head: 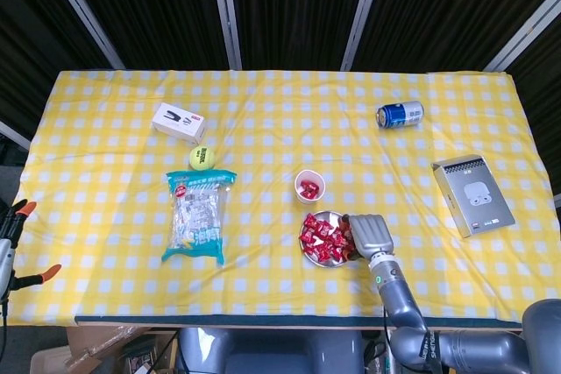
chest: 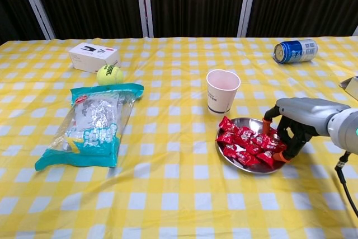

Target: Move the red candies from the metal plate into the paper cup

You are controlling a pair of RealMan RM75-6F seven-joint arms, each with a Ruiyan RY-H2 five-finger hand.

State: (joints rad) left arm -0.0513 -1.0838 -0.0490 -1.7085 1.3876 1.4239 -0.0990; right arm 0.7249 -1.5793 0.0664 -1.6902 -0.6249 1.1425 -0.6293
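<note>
A teal-edged clear snack bag point(chest: 88, 125) lies toward the left edge of the yellow checked tablecloth point(head: 105, 216). The white paper cup point(chest: 222, 90) stands upright near the centre, with red inside it in the head view. Just in front of it, the round metal plate point(chest: 241, 164) holds the red wrapped candies point(chest: 246, 144). The right hand point(chest: 291, 130) reaches onto the plate's right side, fingers curled down among the candies; whether they pinch one cannot be determined.
</note>
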